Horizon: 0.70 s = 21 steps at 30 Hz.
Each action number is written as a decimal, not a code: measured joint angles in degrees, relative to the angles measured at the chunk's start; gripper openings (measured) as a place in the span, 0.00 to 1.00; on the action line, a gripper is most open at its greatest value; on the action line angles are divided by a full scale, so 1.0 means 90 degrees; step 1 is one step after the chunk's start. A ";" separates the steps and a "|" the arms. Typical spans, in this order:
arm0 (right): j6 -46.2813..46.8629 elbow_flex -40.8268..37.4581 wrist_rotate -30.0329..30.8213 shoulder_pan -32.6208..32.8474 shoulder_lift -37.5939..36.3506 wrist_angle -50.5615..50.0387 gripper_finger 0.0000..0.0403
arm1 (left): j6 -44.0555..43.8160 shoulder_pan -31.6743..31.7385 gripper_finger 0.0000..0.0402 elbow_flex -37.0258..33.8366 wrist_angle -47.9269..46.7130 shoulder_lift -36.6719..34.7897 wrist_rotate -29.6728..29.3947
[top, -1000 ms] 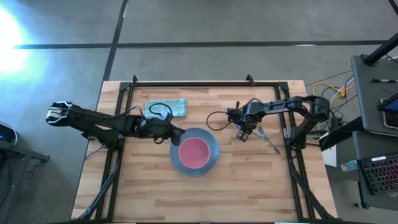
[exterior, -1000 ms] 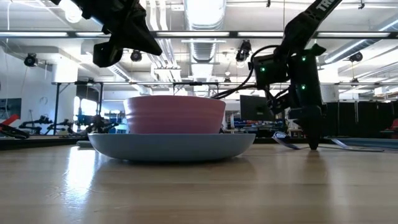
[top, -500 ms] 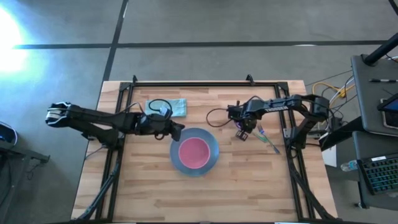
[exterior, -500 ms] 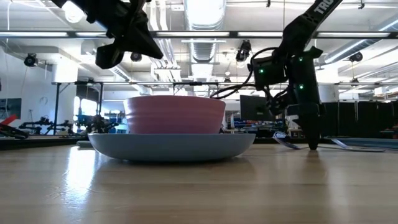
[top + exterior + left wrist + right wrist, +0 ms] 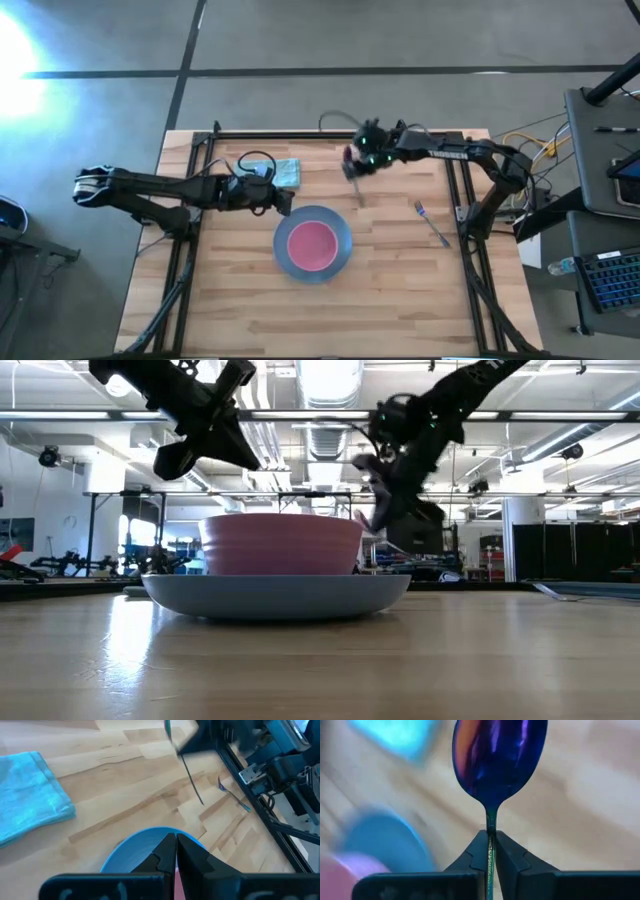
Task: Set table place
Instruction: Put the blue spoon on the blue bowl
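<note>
A pink bowl (image 5: 312, 243) stands in the blue plate (image 5: 283, 262) at the table's middle; the low view shows the bowl (image 5: 282, 543) and the plate (image 5: 280, 595) too. My right gripper (image 5: 353, 168) hangs above the table, far of the plate, shut on the purple-headed spoon (image 5: 499, 755). The bluish fork (image 5: 432, 224) lies flat on the wood at the right. My left gripper (image 5: 287, 206) is shut and holds nothing, hovering over the plate's far-left rim (image 5: 140, 845). My right gripper pinches the spoon's thin neck (image 5: 491, 822), just below the purple head, between its two fingertips. The fingers slant down from the table's right. The spoon is lifted clear of the table, and its handle (image 5: 359, 190) sticks out from the gripper toward the near side.
A folded light-blue cloth (image 5: 272, 172) lies at the far left of the table, behind my left gripper. A black rail frame (image 5: 330, 134) borders the tabletop. Bare wood (image 5: 320, 310) stretches near of the plate.
My right gripper has risen from the table beside the fork and swung toward the far edge and the left, turning as it went. The spoon has come up with it, clear of the wood. The fork lies where it was.
</note>
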 joint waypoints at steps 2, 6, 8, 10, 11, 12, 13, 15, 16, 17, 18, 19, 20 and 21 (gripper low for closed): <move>0.0642 0.0222 -0.0007 -0.0116 0.0000 0.0612 0.03 | 0.0050 0.0066 0.00 0.0000 -0.0029 0.0000 0.0006; 0.2215 0.0401 -0.0165 -0.0216 0.0048 0.2177 0.03 | 0.0213 0.0340 0.00 0.0000 -0.0451 0.0006 -0.0002; 0.2903 0.0415 -0.0227 -0.0174 0.0051 0.2909 0.03 | 0.0289 0.0516 0.00 -0.0004 -0.0814 0.0021 -0.0017; 0.3413 0.0450 -0.0290 -0.0099 0.0051 0.3443 0.03 | 0.0579 0.0671 0.00 -0.0021 -0.1094 0.0022 -0.0155; 0.3657 0.0465 -0.0308 -0.0055 0.0051 0.3585 0.03 | 0.0763 0.0742 0.00 -0.0025 -0.1080 0.0022 -0.0188; 0.3864 0.0478 -0.0307 -0.0003 0.0051 0.3691 0.03 | 0.0966 0.0808 0.00 -0.0026 -0.0999 0.0022 -0.0217; 0.4087 0.0482 -0.0302 0.0050 0.0051 0.3805 0.03 | 0.1212 0.0861 0.00 -0.0027 -0.0894 0.0011 -0.0271; 0.4577 0.0477 -0.0277 0.0148 0.0054 0.4101 0.03 | 0.1900 0.0902 0.00 -0.0027 -0.0520 -0.0015 -0.0348; 0.4783 0.0456 -0.0276 0.0178 0.0056 0.4403 0.03 | 0.2380 0.0902 0.00 -0.0027 -0.0278 -0.0022 -0.0450; 0.4989 0.0429 -0.0257 0.0210 0.0056 0.4695 0.03 | 0.2928 0.0883 0.00 -0.0027 -0.0060 -0.0024 -0.0606; 0.5166 0.0407 -0.0233 0.0234 0.0055 0.4961 0.03 | 0.3526 0.0824 0.00 -0.0035 0.0184 -0.0027 -0.0783; 0.5315 0.0404 -0.0178 0.0252 0.0055 0.5184 0.03 | 0.4166 0.0727 0.00 -0.0039 0.0449 -0.0027 -0.1028; 0.5422 0.0404 -0.0153 0.0260 0.0056 0.5346 0.03 | 0.4718 0.0613 0.00 -0.0039 0.0671 -0.0027 -0.1319; 0.5512 0.0405 -0.0133 0.0260 0.0055 0.5446 0.03 | 0.5227 0.0503 0.00 -0.0044 0.0863 -0.0024 -0.1717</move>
